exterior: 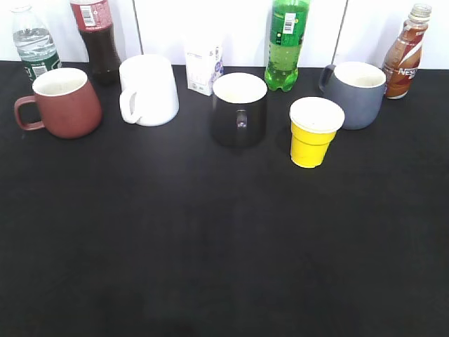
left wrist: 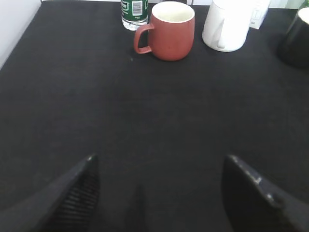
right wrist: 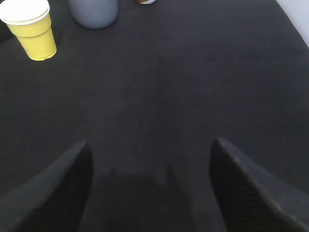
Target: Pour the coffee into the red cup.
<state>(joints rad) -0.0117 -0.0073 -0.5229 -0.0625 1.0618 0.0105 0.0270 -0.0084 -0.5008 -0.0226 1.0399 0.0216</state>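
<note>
Capped coffee bottle (exterior: 406, 53) (brown inside), empty red cup (exterior: 64, 102).

left hand (left wrist: 159, 193), right hand (right wrist: 149, 186): 2 black ribbed-pad fingers each.

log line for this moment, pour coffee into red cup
stage: not started | left claw: open, empty | right claw: open, empty | coffee bottle: capped, far right | red cup: upright, far left
</note>
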